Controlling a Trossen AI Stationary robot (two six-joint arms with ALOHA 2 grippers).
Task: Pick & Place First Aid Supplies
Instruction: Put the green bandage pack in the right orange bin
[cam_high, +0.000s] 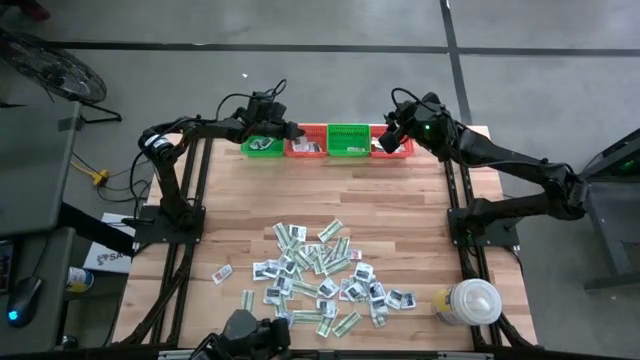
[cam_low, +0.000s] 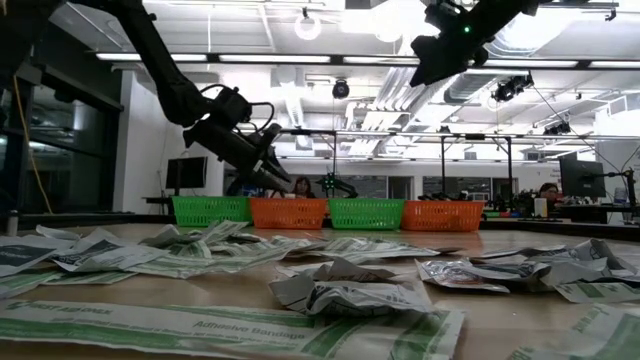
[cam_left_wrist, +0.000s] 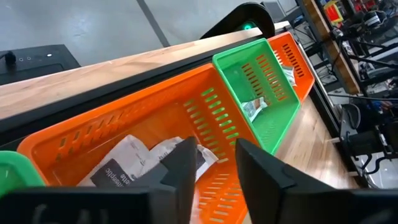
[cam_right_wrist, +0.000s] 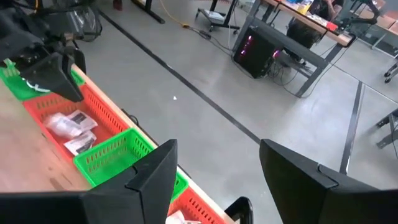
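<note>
Left gripper (cam_high: 290, 131), fingers parted and empty, hovers over the orange basket (cam_high: 305, 141); right gripper (cam_high: 385, 135), spread wide, hangs above the far orange basket (cam_high: 392, 142); packets (cam_high: 320, 275) litter the table (cam_high: 400, 200) beside a white container (cam_high: 468, 302)

Scattered packets (cam_high: 322, 275) on table (cam_high: 400, 200), four baskets (cam_high: 327, 141) behind

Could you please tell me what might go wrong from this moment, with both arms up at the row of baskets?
1. The left pincer, fingers apart, hovers over the orange plastic basket holding grey-white flat packets; descending, it might knock the rim.
2. The right pincer stands open near the far table edge, past the green plastic basket; a packet released there could fall to the floor.
</note>
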